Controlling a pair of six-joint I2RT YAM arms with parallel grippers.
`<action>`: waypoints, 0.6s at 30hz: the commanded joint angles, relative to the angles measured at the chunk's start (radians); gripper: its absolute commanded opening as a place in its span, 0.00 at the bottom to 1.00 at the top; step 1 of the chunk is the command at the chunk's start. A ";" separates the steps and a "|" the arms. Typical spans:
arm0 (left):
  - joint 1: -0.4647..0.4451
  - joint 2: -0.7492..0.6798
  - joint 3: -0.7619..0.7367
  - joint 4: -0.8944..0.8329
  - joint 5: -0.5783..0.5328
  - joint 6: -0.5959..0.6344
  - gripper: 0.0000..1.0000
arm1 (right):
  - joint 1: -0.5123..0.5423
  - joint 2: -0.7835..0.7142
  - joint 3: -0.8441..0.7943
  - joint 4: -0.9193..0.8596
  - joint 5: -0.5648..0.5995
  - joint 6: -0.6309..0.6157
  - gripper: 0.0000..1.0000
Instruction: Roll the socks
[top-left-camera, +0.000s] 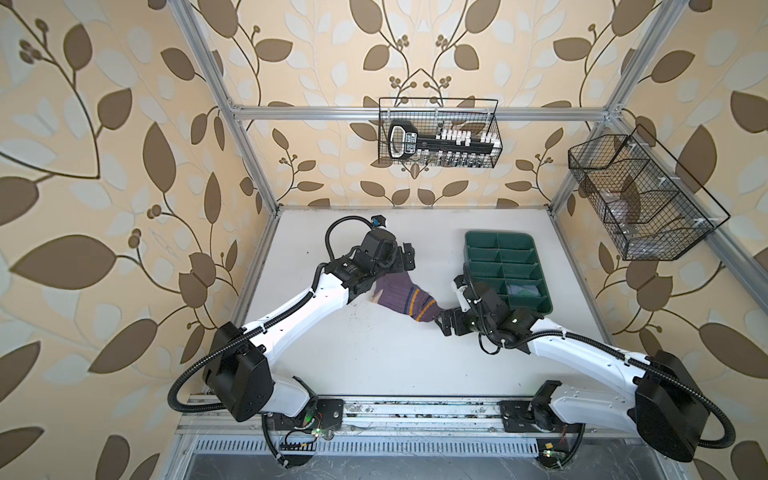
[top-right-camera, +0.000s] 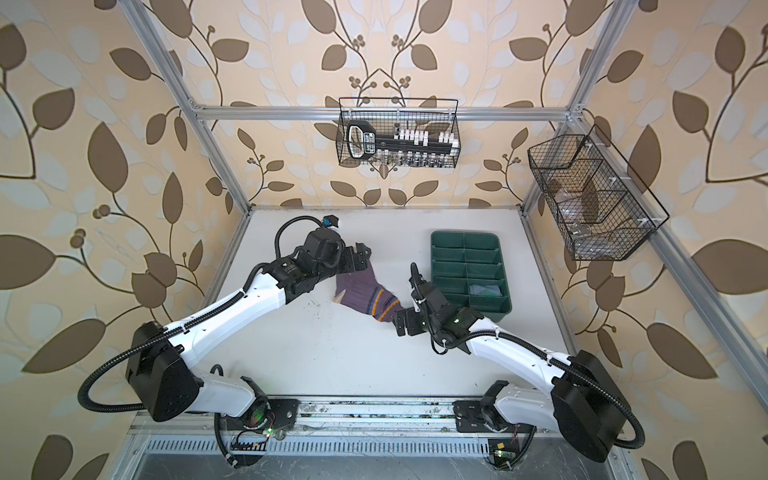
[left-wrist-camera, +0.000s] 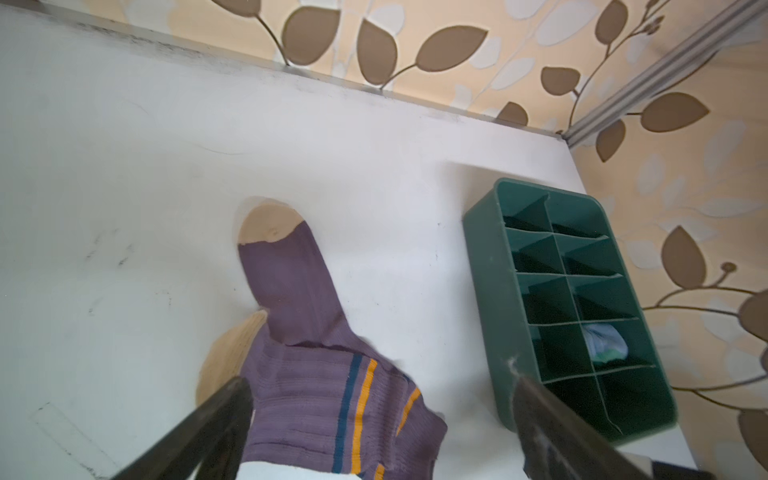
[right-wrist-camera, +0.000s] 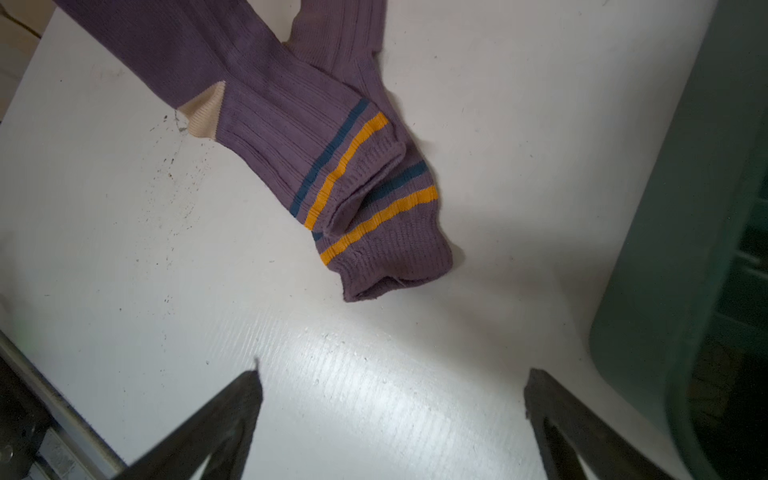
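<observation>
Pair of purple socks (top-left-camera: 401, 297) lying flat on the white desk (top-left-camera: 374, 365), overlapped, navy-and-orange striped cuffs (right-wrist-camera: 374, 232) together at the end toward the right arm (top-left-camera: 582, 347), tan heel and toe showing. Not yet rolled. Left jaws spread wide, gripping nothing, poised above the far end of the pair. Right jaws wide apart and empty, over bare desk just short of the cuffs, not touching. Green divided tray (top-left-camera: 498, 234) just beside the right arm; pale blue fabric bundle (left-wrist-camera: 604, 340) in its right column, second compartment from the near end.
</observation>
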 joint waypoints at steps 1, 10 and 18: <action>0.037 -0.040 0.060 -0.015 0.256 0.019 0.99 | -0.008 -0.044 0.028 -0.013 -0.054 -0.015 1.00; 0.094 -0.151 0.030 -0.046 0.783 0.037 0.99 | -0.058 -0.309 0.023 -0.023 -0.099 -0.022 1.00; 0.096 -0.264 0.044 -0.082 0.895 0.112 0.99 | -0.061 -0.435 0.008 0.025 -0.224 -0.051 1.00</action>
